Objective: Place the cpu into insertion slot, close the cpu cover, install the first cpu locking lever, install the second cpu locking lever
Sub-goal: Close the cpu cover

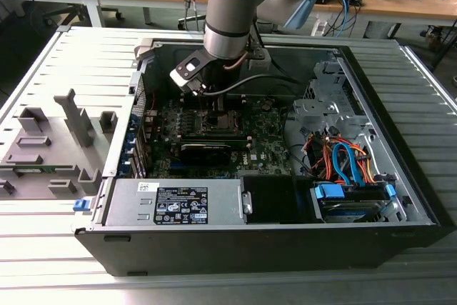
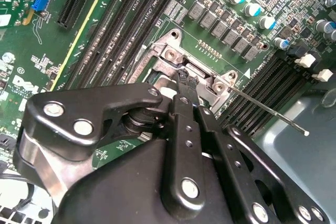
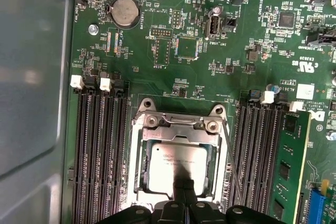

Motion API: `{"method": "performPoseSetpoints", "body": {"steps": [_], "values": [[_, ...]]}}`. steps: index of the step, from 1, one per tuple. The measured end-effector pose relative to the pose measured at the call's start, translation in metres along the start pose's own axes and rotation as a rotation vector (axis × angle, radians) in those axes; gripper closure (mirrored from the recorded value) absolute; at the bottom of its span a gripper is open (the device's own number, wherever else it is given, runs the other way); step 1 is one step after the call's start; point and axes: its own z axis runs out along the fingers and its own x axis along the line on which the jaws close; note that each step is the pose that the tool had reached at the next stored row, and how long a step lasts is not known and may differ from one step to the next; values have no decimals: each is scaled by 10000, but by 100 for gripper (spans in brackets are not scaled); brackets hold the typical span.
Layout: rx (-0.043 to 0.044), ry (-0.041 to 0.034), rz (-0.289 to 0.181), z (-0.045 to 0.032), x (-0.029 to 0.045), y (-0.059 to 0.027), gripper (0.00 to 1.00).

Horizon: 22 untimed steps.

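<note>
- Pincer (image 3: 184,195) is pinched shut, jaws together, nothing gripped between them.
- In the first wrist view its tips rest on the near edge of the cpu (image 3: 176,161); whether they actually press down I can't tell.
- The cpu sits flat in the insertion slot (image 3: 144,171), pale metal face up.
- The cpu cover (image 3: 181,135) looks to be down around the chip, which shows through its window.
- A thin locking lever (image 3: 231,166) runs slantwise beside the socket. In the second wrist view the rod (image 2: 268,111) sticks out past the memory slots, free end unlatched.
- Exterior view: the arm reaches into the open computer case (image 1: 271,248) lying on the bench (image 1: 43,262), pincer (image 1: 207,101) over the motherboard (image 1: 264,155).
</note>
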Motion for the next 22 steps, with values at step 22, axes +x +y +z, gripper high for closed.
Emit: {"method": "performPoseSetpoints", "body": {"steps": [22], "values": [[50, 105, -12, -154, -36, 313, 89]]}}
